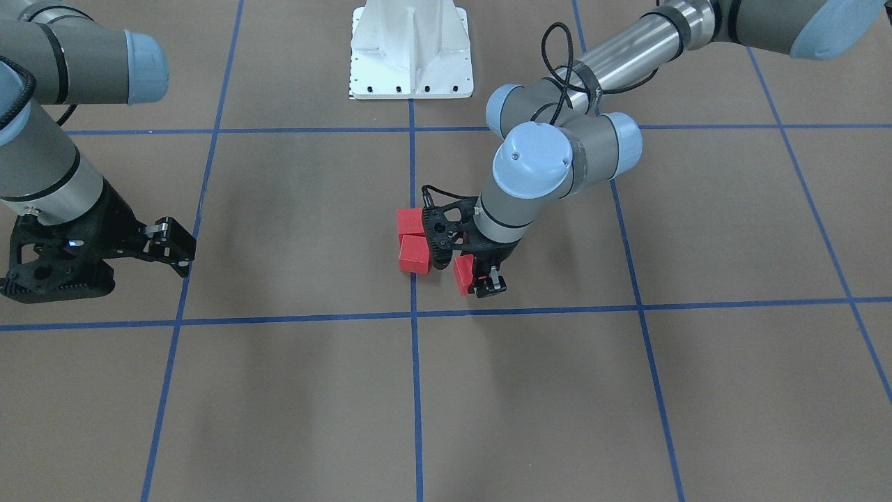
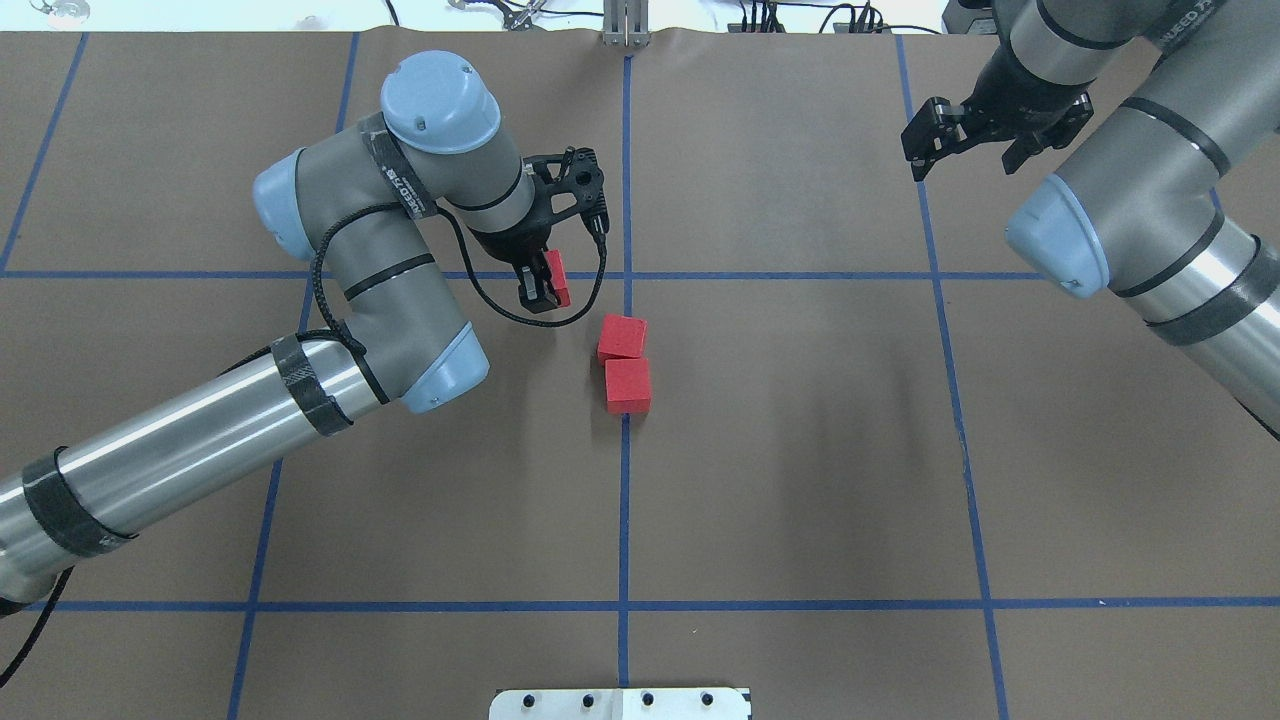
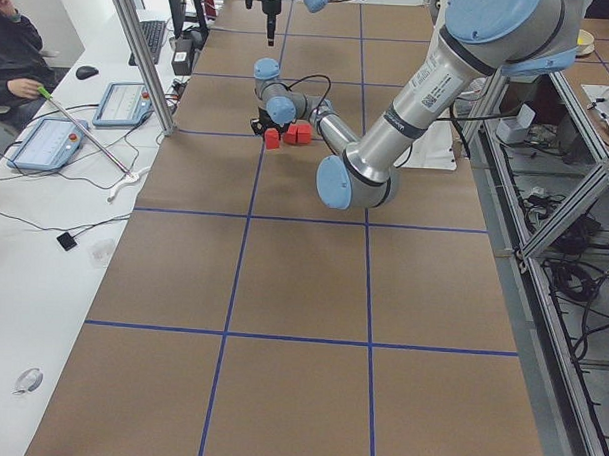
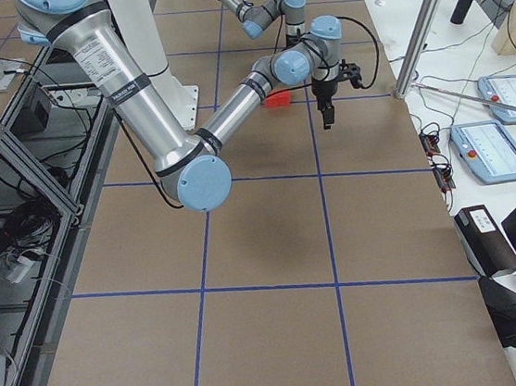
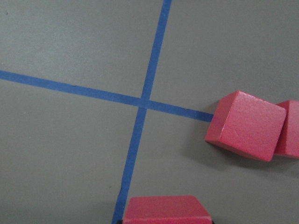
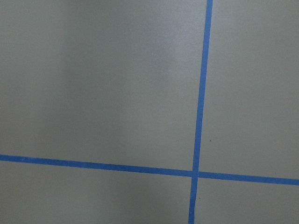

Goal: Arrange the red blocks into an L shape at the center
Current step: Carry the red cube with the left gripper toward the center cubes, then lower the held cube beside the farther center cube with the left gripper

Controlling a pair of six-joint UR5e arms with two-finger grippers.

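A brown matte table surface [image 2: 800, 450] fills the overhead view, marked into a grid by blue tape lines [image 2: 780, 605]. The center [image 2: 720, 340] is the stretch of this surface split by one vertical blue tape line [image 2: 624, 500] that runs toward the robot.

The grey-and-silver left arm [image 2: 200, 450] comes in from the overhead view's left and bends down over the center. The grey-and-silver right arm [image 2: 1150, 200] stays at the far right of that view, well apart from the center. A white metal base plate [image 1: 411, 56] sits at the robot's edge of the table, in line with the vertical tape.

The black two-finger left gripper [image 2: 543, 290] points downward just on the robot's left of the vertical line, near its crossing with a transverse line. Its jaws are drawn in narrowly around a small matte red cube [image 2: 556, 278], which looks tilted in the front-facing view [image 1: 463, 274]. This held cube is clear of the surface. The black right gripper [image 2: 965, 160] hangs over bare surface with its jaws spread wide and nothing between them.

Two more small red cubes lie at the center, touching one another in a short row along the vertical line. The nearer cube [image 2: 628, 385] sits roughly square to the tape and overlaps it. The farther cube [image 2: 622, 337] is turned slightly and also overlaps the line. The held cube is near the farther cube but apart from it, on its left and a little beyond it. In the left wrist view the farther cube [image 5: 245, 126] covers the end of a tape line.
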